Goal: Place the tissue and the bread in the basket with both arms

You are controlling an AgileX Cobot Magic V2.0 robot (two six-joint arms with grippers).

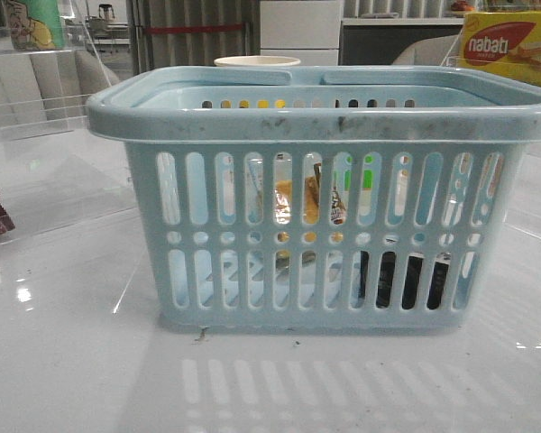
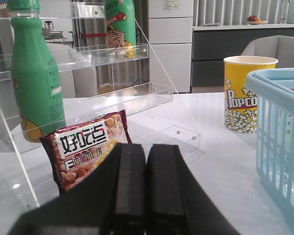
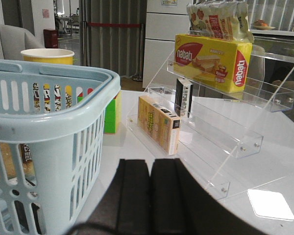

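Observation:
The light blue basket (image 1: pixel 325 113) stands mid-table in the front view. Through its slots I see the bread (image 1: pixel 284 203), yellow-tan in clear wrap, leaning inside, and the black tissue pack (image 1: pixel 401 280) on the basket floor at the right. My left gripper (image 2: pixel 146 161) is shut and empty, left of the basket (image 2: pixel 279 98). My right gripper (image 3: pixel 151 171) is shut and empty, right of the basket (image 3: pixel 54 112). Neither gripper shows in the front view.
A popcorn cup (image 2: pixel 247 93) stands behind the basket. On the left, a clear shelf holds a green bottle (image 2: pixel 34 83), with a maroon packet (image 2: pixel 83 147) in front. On the right, a clear shelf (image 3: pixel 225 132) holds a nabati box (image 3: pixel 213 58) and a tan box (image 3: pixel 159 122).

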